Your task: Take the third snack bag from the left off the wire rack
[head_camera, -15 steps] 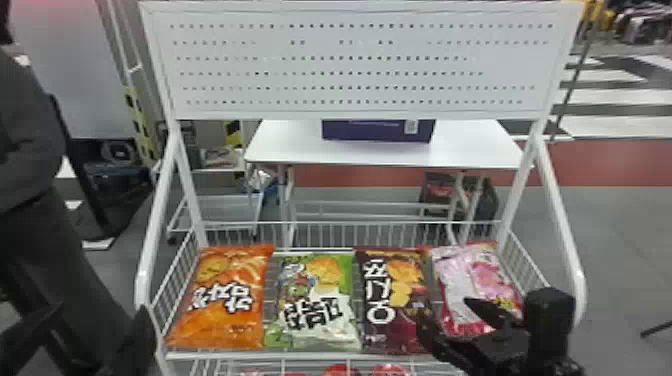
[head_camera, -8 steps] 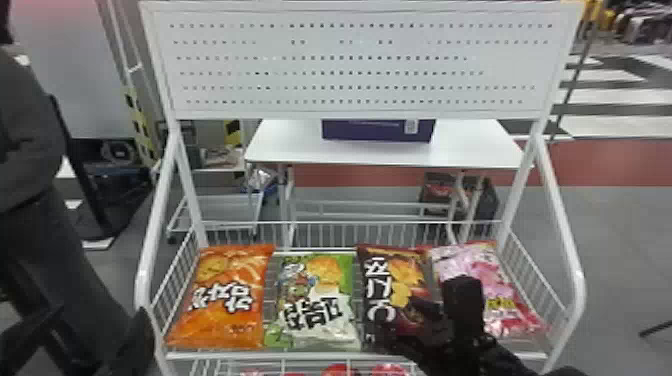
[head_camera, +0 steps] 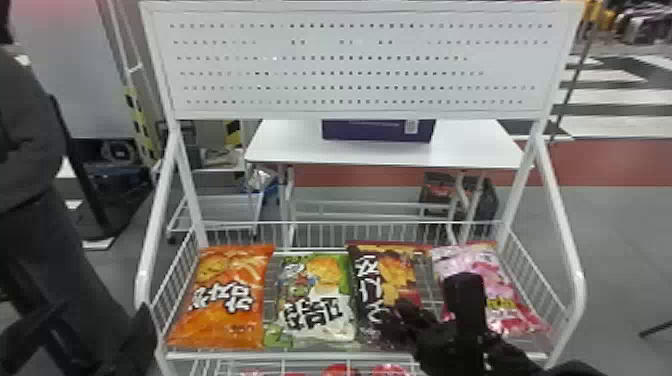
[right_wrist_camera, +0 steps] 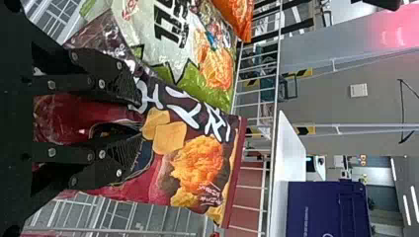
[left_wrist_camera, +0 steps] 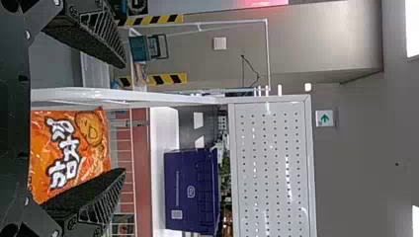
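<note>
Presently the white wire rack [head_camera: 350, 234] stands ahead, and four snack bags lie side by side in its basket. From the left they are the orange bag [head_camera: 222, 297], the green bag [head_camera: 312, 300], the dark maroon bag [head_camera: 382, 280] and the pink bag [head_camera: 480, 290]. The dark maroon bag, third from the left, is tilting up from the wire between its green and pink neighbours. The right gripper [right_wrist_camera: 142, 119] sits over this bag's near end, its fingers closed on the bag with a fold of it between them. The left gripper [left_wrist_camera: 121, 116] faces the orange bag from well short of it, fingers spread wide and holding nothing.
</note>
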### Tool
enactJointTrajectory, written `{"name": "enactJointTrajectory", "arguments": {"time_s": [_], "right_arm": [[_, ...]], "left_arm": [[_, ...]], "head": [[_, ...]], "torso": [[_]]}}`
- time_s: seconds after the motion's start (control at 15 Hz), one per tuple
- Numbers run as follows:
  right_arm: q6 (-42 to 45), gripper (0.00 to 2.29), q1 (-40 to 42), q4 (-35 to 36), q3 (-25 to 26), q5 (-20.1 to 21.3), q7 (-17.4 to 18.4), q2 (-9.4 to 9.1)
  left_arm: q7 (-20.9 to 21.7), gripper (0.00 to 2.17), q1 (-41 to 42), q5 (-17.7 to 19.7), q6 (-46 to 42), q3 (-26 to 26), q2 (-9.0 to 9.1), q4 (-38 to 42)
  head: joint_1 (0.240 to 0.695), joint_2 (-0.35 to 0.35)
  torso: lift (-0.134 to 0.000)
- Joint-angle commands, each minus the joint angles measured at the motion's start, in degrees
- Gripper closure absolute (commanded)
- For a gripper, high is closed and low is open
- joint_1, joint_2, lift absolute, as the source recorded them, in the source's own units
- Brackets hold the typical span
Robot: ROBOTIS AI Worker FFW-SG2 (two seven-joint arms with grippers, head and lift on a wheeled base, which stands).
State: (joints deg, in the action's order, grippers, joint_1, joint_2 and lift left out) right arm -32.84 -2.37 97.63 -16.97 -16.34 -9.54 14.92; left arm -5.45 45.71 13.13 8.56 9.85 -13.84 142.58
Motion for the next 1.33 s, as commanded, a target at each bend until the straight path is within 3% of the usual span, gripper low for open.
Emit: {"name": "enactJointTrajectory", "arguments": {"time_s": [0.0, 0.27, 0.6, 0.93, 1.27], "right_arm": [[-0.2, 2.24, 1.3, 2.9, 0.8, -0.6, 0.0, 0.11], [-0.5, 2.24, 6.9, 14.1, 2.8, 0.0, 1.7, 2.31], [2.3, 2.24, 21.4, 30.8, 14.5, -4.6, 1.5, 6.26], [15.7, 2.24, 39.6, 39.7, 28.2, -10.9, -0.1, 6.79], [27.3, 2.24, 47.9, 38.4, 35.6, -14.1, -1.2, 6.52]], "left_arm": [[0.0, 0.14, 0.0, 0.0, 1.1, 0.1, -0.23, 0.0], [0.0, 0.14, 0.0, 0.2, 0.9, 0.3, -0.4, 0.0], [0.0, 0.14, -0.3, 0.3, 0.9, 0.0, -0.4, 0.0], [0.0, 0.14, -0.4, 0.4, 0.9, -0.2, -0.4, -0.2], [0.0, 0.14, -0.4, 0.5, 0.7, -0.2, -0.4, -0.5]], "head": [[0.499, 0.0], [0.499, 0.0], [0.499, 0.0], [0.499, 0.0], [0.499, 0.0]], "torso": [[0.0], [0.0], [0.0], [0.0], [0.0]]}}
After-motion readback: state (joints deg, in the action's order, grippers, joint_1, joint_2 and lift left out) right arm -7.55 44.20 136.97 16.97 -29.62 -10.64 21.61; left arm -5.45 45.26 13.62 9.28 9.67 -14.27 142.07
